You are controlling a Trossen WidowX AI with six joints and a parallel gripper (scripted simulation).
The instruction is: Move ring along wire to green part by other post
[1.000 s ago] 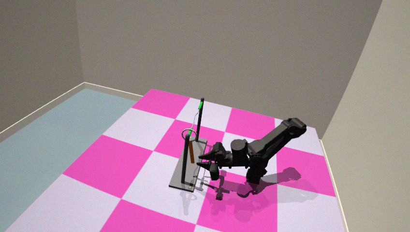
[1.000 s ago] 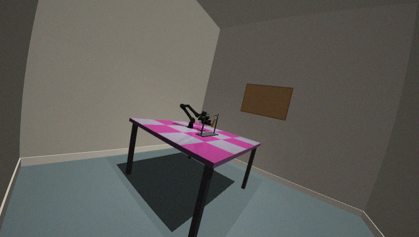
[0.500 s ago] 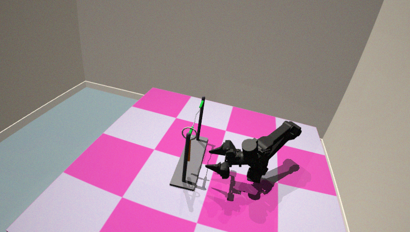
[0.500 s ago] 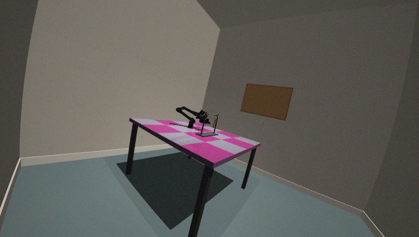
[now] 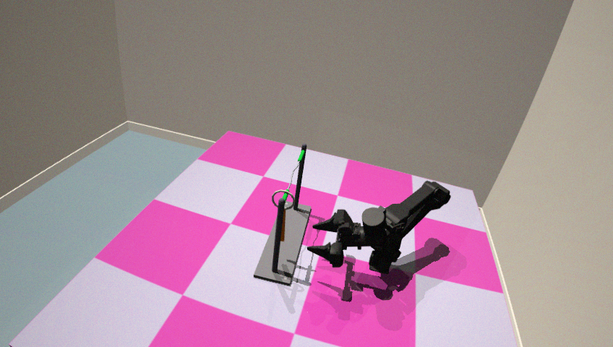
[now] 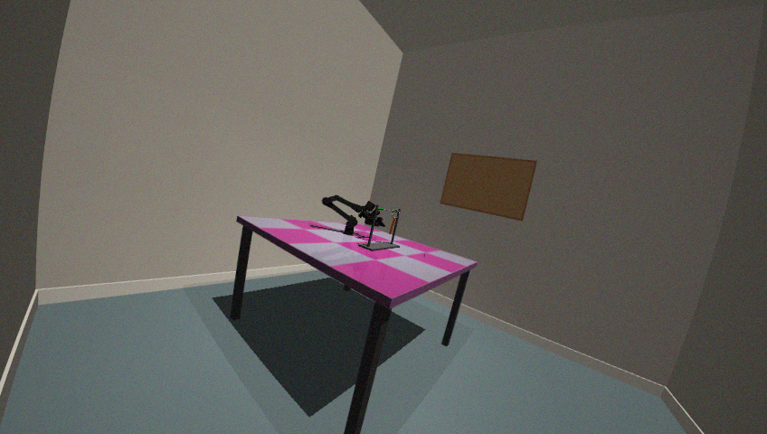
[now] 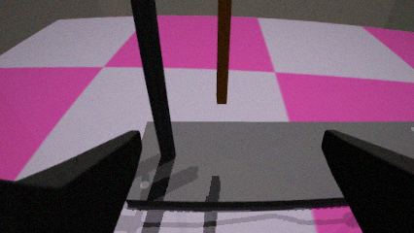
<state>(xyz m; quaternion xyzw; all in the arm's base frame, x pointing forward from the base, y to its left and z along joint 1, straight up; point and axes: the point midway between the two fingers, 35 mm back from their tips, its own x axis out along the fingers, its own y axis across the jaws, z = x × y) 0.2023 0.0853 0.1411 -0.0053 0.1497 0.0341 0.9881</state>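
The ring (image 5: 272, 198) hangs around the green part (image 5: 285, 196) of the wire beside the nearer post (image 5: 278, 241) (image 7: 153, 73). Its orange handle (image 5: 283, 232) (image 6: 392, 225) (image 7: 223, 58) hangs down, partly hidden by that post in the top view; in the wrist view its lower end hangs free. The thin grey wire (image 5: 292, 175) runs to the other green part (image 5: 301, 155) at the far post (image 5: 299, 180). My gripper (image 5: 311, 237) (image 7: 233, 139) is wide open and empty, with its fingertips back from the handle on the arm's side. No contact with the ring or wire shows.
The grey base (image 5: 294, 241) (image 7: 272, 160) carries both posts and stands on the pink and white checked table (image 5: 202, 245) (image 6: 355, 274). The arm reaches in from the right in the top view. A brown board (image 6: 488, 186) hangs on the wall.
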